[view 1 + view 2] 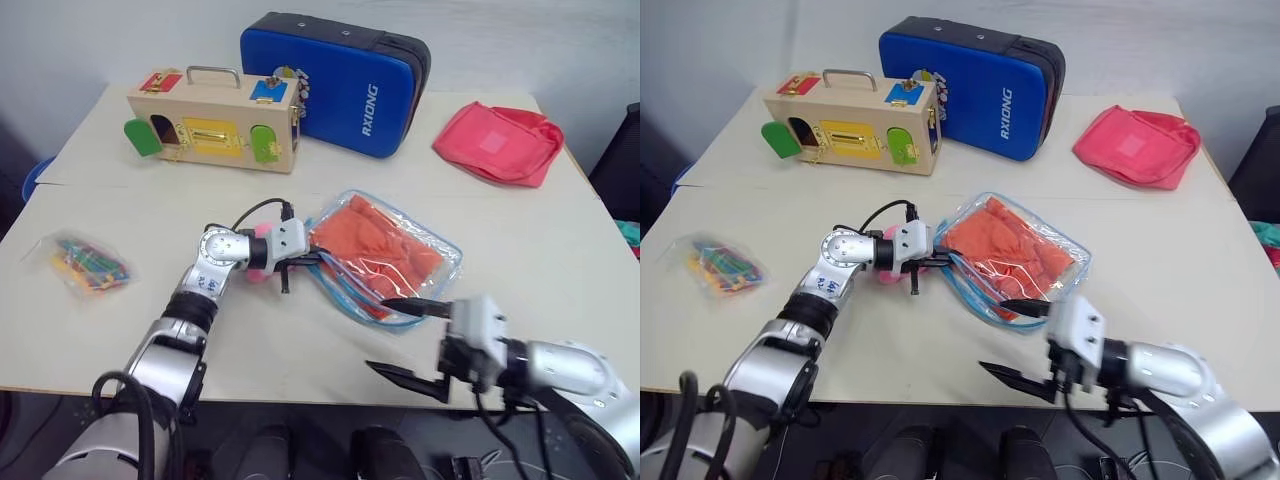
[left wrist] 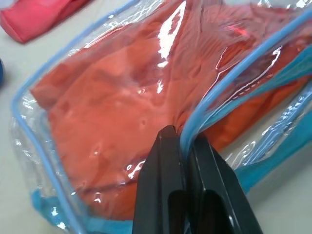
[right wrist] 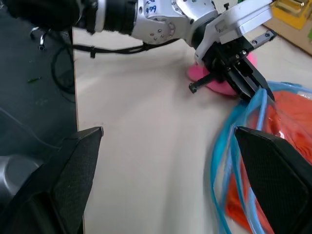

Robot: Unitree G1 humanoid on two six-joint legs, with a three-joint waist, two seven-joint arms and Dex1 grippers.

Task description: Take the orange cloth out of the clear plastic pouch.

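We see one clear plastic pouch (image 1: 392, 262) lying flat near the middle of a pale table (image 1: 560, 260), with one orange cloth (image 1: 375, 250) inside it. Our left gripper (image 1: 322, 259) is clamped shut on the pouch's light blue edging at its near left side. Our right gripper (image 1: 412, 340) hangs at the table's front edge with fingers spread wide, holding nothing, just short of the pouch. Bare tabletop lies between pouch and front edge. Along the far edge we count one wooden latch box (image 1: 213, 120), one blue case (image 1: 338, 80) and one pink-red bag (image 1: 500, 142). One small bag of coloured sticks (image 1: 82, 262) sits near the left edge.
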